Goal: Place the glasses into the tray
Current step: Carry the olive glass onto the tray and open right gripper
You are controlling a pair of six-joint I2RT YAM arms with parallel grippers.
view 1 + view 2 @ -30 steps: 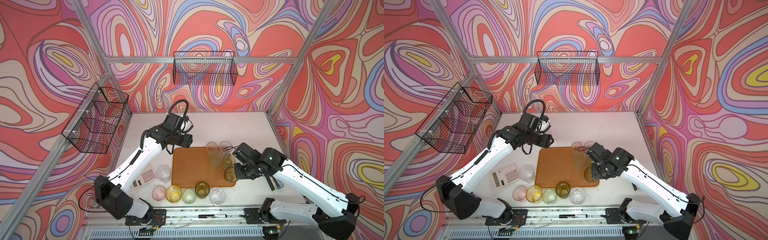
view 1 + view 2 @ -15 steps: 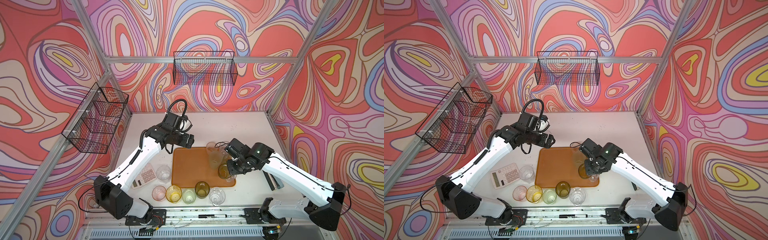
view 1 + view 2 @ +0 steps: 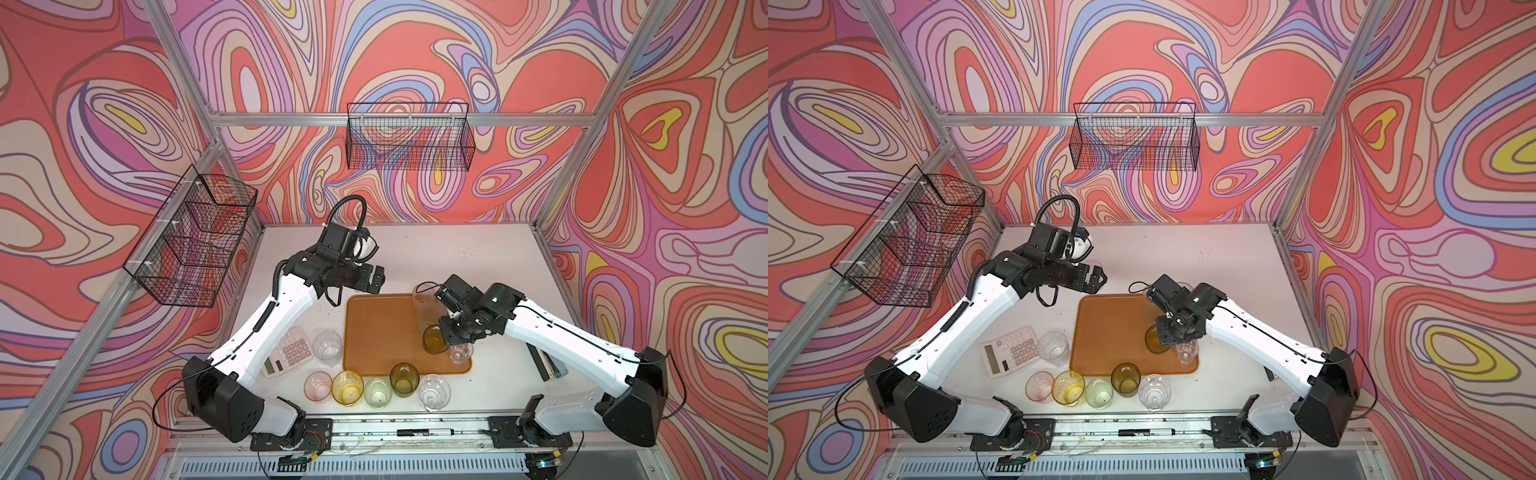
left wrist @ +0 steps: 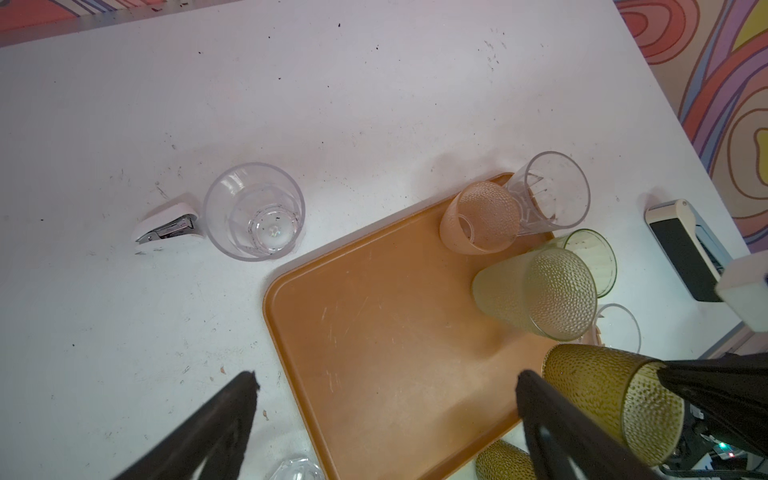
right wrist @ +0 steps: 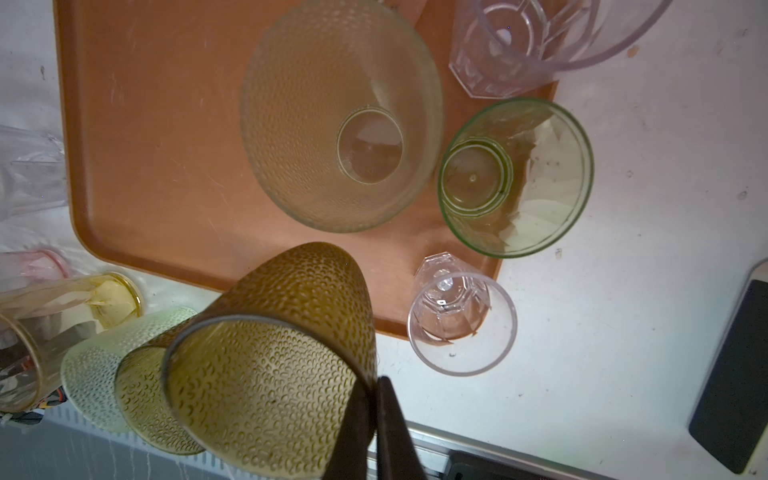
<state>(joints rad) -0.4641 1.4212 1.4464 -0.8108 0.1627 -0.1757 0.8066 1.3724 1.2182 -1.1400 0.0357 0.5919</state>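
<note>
The orange-brown tray (image 3: pixel 382 332) (image 3: pixel 1113 332) lies mid-table. My right gripper (image 3: pixel 451 332) (image 5: pixel 376 382) is shut on the rim of a dimpled olive-amber glass (image 3: pixel 434 338) (image 5: pixel 270 374), held tilted just above the tray's right part. A tall frosted green glass (image 5: pixel 332 116), a pink one (image 4: pixel 478 216) and clear ones stand along the tray's right side. Several more glasses (image 3: pixel 348 386) line the table in front of the tray. Another clear one (image 3: pixel 328 347) stands at its left. My left gripper (image 3: pixel 376 276) (image 4: pixel 386 378) hangs open and empty over the tray's far left corner.
A calculator (image 3: pixel 289 351) lies left of the tray. A dark flat device (image 3: pixel 544 365) lies under the right arm. A white staple remover (image 4: pixel 166 228) and a clear glass (image 4: pixel 253 212) sit behind the tray. Wire baskets (image 3: pixel 409 141) (image 3: pixel 195 237) hang on the walls.
My right gripper has carried the olive-amber glass leftward, from the tray's right edge to over the tray. The left gripper's jaws have spread wider; that arm has barely moved.
</note>
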